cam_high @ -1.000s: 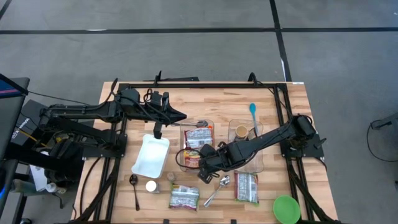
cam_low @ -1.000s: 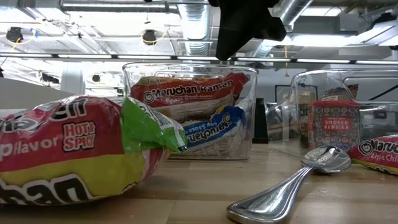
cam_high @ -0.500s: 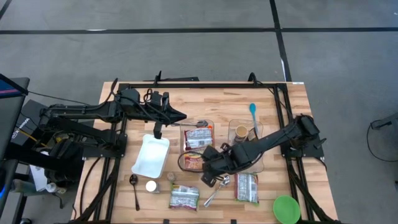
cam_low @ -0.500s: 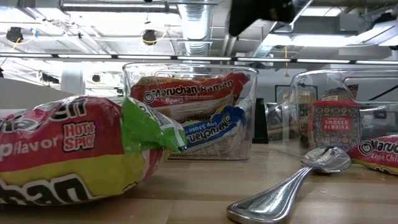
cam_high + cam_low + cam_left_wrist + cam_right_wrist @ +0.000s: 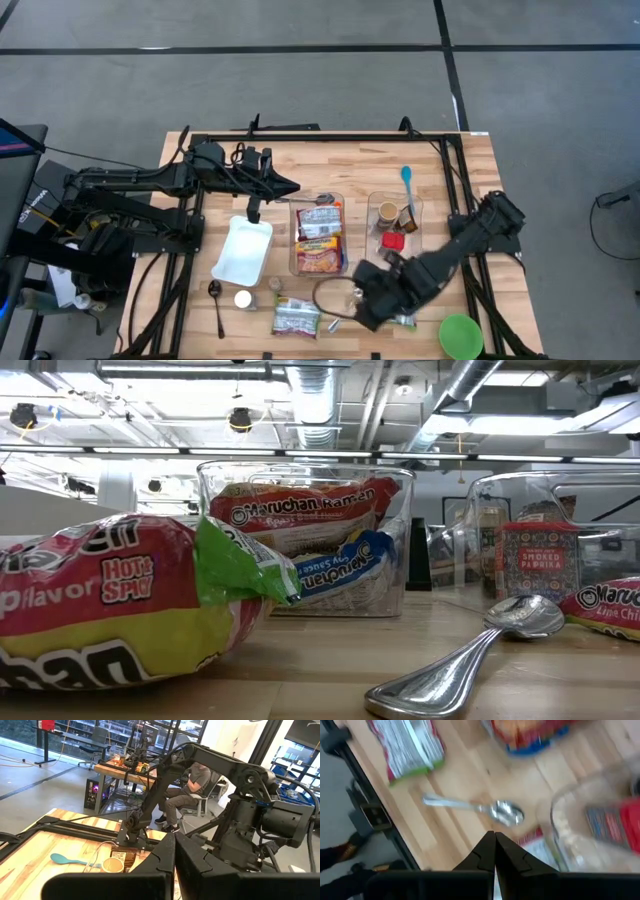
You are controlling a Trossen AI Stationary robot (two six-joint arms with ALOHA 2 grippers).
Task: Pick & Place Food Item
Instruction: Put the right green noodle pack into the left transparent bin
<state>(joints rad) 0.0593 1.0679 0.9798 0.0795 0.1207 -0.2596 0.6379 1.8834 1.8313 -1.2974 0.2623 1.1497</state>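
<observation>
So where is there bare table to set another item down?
Bare wood lies along the far edge, between the left gripper and the blue spoon, and right of the spice container. The near edge is crowded: ramen packet, metal spoon, right gripper, green bowl.

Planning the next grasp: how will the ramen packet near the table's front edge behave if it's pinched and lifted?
The ramen packet looks puffy and crinkled in the low view, so it is probably light and its wrapper may give under a pinch. The glossy film could be slippery. Lying flat on the table, it should slide rather than roll.
</observation>
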